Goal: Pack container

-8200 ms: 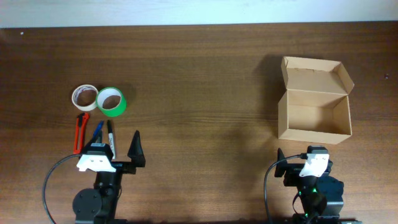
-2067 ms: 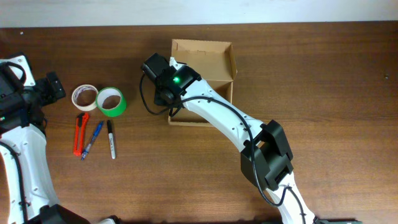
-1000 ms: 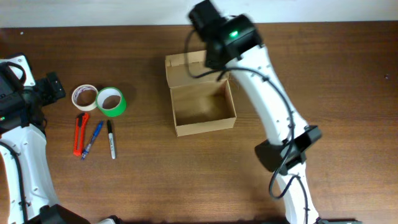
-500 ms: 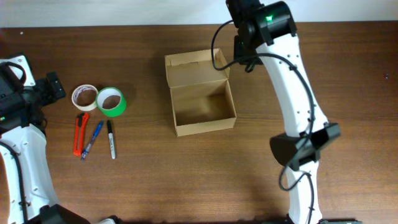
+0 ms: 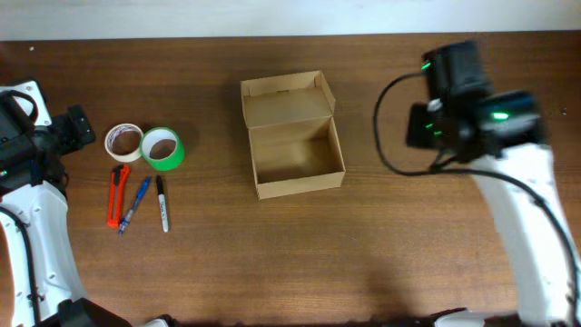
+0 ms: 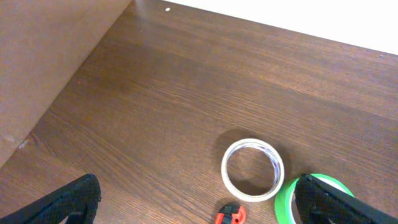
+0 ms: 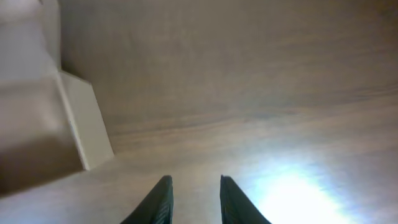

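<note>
Dark brown table with streaky wood grain all over; container plain tan cardboard, unmarked, centre of frame; at left of frame a white tape roll and a bright green tape roll, below them an orange-red cutter, a blue pen, a black marker.

White tape, green tape, red cutter, blue pen, black marker

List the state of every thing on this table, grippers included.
container: lid open, upright, empty
white tape roll: lying flat
green tape roll: flat, beside the white one
red cutter: lying flat, blade unclear
blue pen: lying flat
black marker: lying flat
left gripper: wide open, empty
right gripper: slightly open, empty
</note>
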